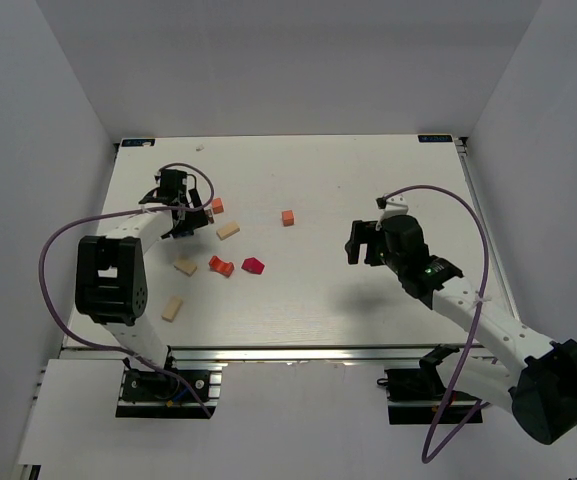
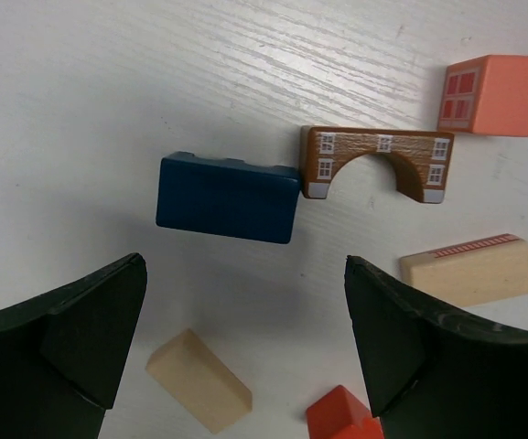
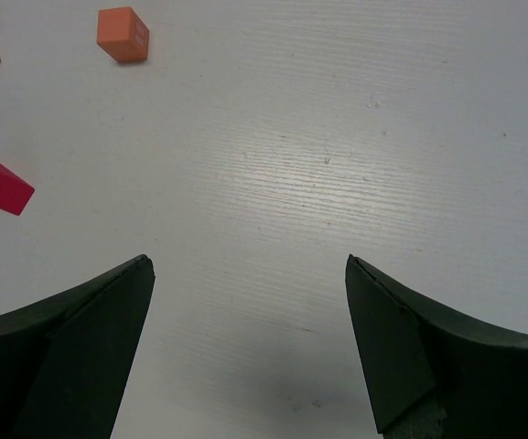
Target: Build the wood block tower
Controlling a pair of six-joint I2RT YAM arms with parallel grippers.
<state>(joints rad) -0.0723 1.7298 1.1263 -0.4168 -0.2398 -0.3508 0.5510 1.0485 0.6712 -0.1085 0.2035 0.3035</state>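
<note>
No wood block tower stands yet: its pieces lie loose on the white desk's point(image 1: 368, 180) left half, the dark blue rectangular wooden block point(image 2: 227, 198) touching the brown wooden arch block point(image 2: 376, 163). Judged light, rigid, smooth, liable to skid; best pinched across the blue block's long sides. Left claw point(image 2: 245, 274) hangs spread and empty just short of it; right claw point(image 3: 248, 265) likewise, well apart.
</note>
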